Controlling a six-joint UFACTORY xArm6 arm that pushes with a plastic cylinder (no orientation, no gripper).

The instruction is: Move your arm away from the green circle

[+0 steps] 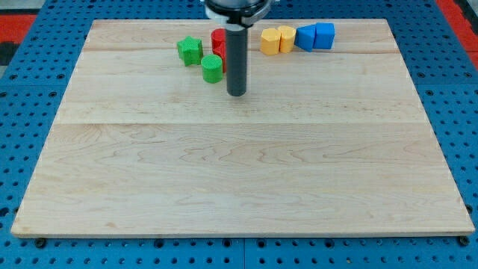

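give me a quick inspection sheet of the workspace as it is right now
surface: pale wooden board, lying on a blue pegboard.
job's things: green circle near the view's top; my tip sits just to its right, close, contact not clear.
clutter: green star-like block up-left of the circle; red block partly hidden behind the rod; two yellow blocks side by side; two blue blocks right of them.
hand: none, only the dark rod.
cables: nothing seen.
surroundings: red strips at the view's top corners.
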